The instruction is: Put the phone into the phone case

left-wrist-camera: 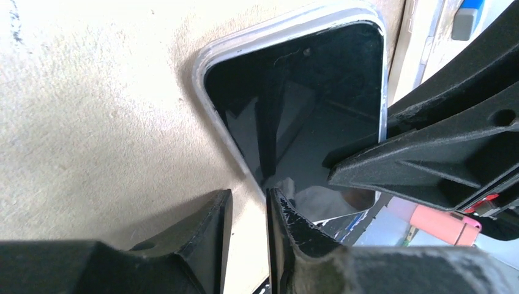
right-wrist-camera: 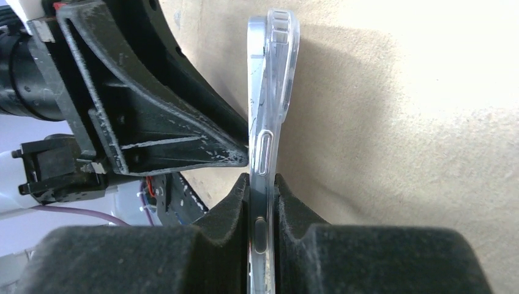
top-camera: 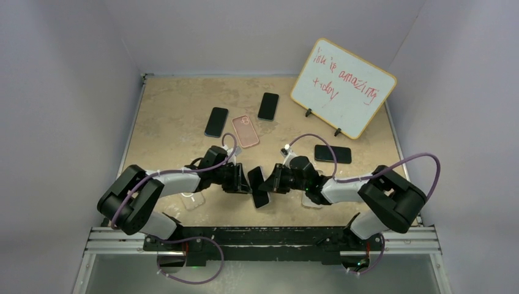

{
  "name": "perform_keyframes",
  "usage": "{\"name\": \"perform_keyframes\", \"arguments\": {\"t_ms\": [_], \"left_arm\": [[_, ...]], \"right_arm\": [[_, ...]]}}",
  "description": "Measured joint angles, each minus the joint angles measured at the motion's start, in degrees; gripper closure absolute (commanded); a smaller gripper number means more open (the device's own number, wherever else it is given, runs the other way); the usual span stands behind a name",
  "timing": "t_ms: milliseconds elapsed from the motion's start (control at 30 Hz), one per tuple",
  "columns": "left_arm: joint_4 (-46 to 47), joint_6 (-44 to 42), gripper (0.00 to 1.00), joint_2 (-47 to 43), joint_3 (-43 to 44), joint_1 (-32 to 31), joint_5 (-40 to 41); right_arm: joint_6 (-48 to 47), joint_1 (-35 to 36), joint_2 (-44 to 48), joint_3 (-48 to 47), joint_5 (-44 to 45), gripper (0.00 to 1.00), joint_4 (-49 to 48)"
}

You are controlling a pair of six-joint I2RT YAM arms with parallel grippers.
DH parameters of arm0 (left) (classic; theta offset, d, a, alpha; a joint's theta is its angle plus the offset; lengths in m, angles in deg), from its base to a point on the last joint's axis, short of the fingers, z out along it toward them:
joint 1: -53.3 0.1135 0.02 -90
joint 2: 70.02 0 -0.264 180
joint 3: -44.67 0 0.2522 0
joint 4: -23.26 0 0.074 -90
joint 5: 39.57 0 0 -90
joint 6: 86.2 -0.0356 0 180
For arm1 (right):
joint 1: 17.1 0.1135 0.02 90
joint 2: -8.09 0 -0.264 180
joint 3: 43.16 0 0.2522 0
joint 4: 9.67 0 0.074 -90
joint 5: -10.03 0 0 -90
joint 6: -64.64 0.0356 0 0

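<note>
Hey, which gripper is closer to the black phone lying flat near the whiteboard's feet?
Right. The right gripper is a short way left of and nearer the arm bases than the black phone. The left gripper is farther left, beyond the right one.

Plain pale walls (top-camera: pixel 73 61) enclose a tan, mottled table (top-camera: pixel 171 104); a whiteboard (top-camera: pixel 343 86) with red handwriting stands at back right.

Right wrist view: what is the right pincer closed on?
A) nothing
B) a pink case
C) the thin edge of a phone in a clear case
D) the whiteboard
C: the right pincer presses on both faces of the phone, which has the clear case around it.
</note>
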Motion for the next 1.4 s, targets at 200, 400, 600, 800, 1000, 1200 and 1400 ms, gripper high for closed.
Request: {"name": "perform_keyframes", "arguments": {"t_ms": [200, 400, 600, 800, 1000, 1200, 1400], "left_arm": [[-6.5, 0.0, 0.39, -5.9, 1.4, 0.4, 1.3], [-7.1, 1.4, 0.25, -17.1, 1.9, 3.8, -2.4], [-1.1, 5.2, 0.22, -23.6, 1.7, 4.8, -10.1], [14.3, 13.0, 0.27, -25.5, -2.7, 4.8, -17.4], [22.6, 18.1, 0.29, -23.7, -4.4, 4.8, -20.9], [26.8, 20.0, 0.47, -21.6, -4.4, 4.8, -22.3], [28.8, 21.1, 0.85, -20.4, -4.3, 4.8, -23.5]], "right_arm": [[-0.9, 0.0, 5.9, 0.1, 2.2, 1.00, 6.0], [0.0, 0.1, 19.1, 1.9, 4.5, 1.00, 6.2], [2.6, 0.1, 28.4, 6.0, 5.3, 1.00, -1.3], [5.7, 0.1, 31.4, 9.4, 4.5, 1.00, -10.2], [8.4, 0.1, 30.0, 9.4, 2.8, 1.00, -17.5], [11.0, 0.1, 25.5, 9.4, 1.3, 1.00, -23.3], [11.6, 0.2, 24.4, 9.4, 0.3, 0.84, -24.0]]}}
